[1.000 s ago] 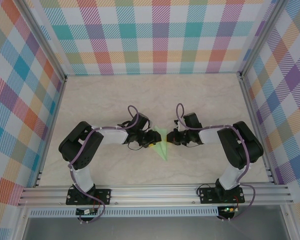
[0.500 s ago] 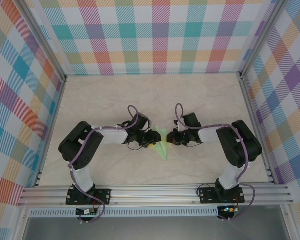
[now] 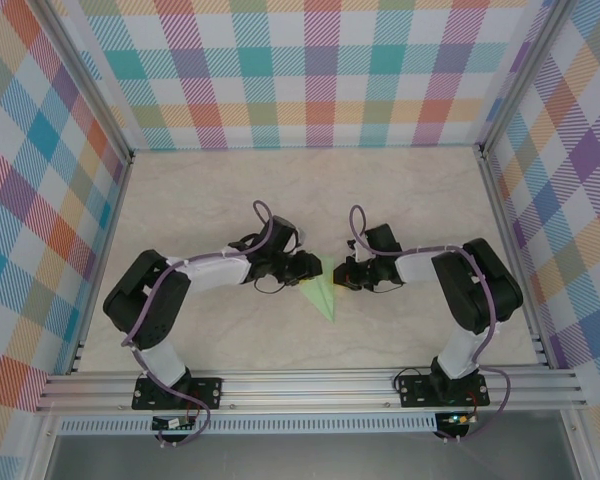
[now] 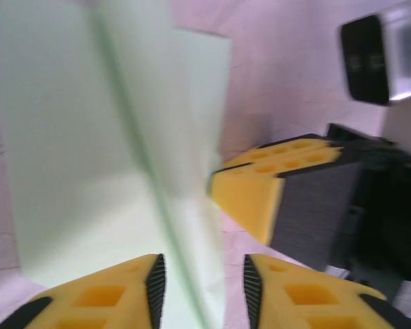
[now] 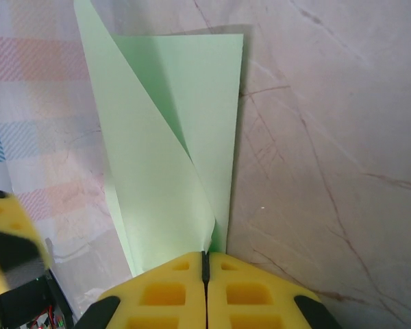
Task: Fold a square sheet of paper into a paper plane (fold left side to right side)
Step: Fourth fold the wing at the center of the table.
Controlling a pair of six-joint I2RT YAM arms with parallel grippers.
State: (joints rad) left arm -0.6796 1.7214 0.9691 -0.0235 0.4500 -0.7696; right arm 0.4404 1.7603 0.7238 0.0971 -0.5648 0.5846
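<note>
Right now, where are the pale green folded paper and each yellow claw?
pale green folded paper (image 5: 144,185), right wrist view, on its lighter front flap.
left yellow claw (image 4: 202,273), left wrist view, midway between its parted fingertips.
right yellow claw (image 5: 206,259), right wrist view, at the seam of its closed fingertips.

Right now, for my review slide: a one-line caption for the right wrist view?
Right gripper shut on the near end of the folded green paper, one flap lifted off the marble table.

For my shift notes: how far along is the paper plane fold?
Done: the paper plane already has a narrow, pointed dart shape. In hand: the right gripper pinches it shut; the left gripper straddles a raised fold, jaws apart. Left: probably pressing that fold flat.
</note>
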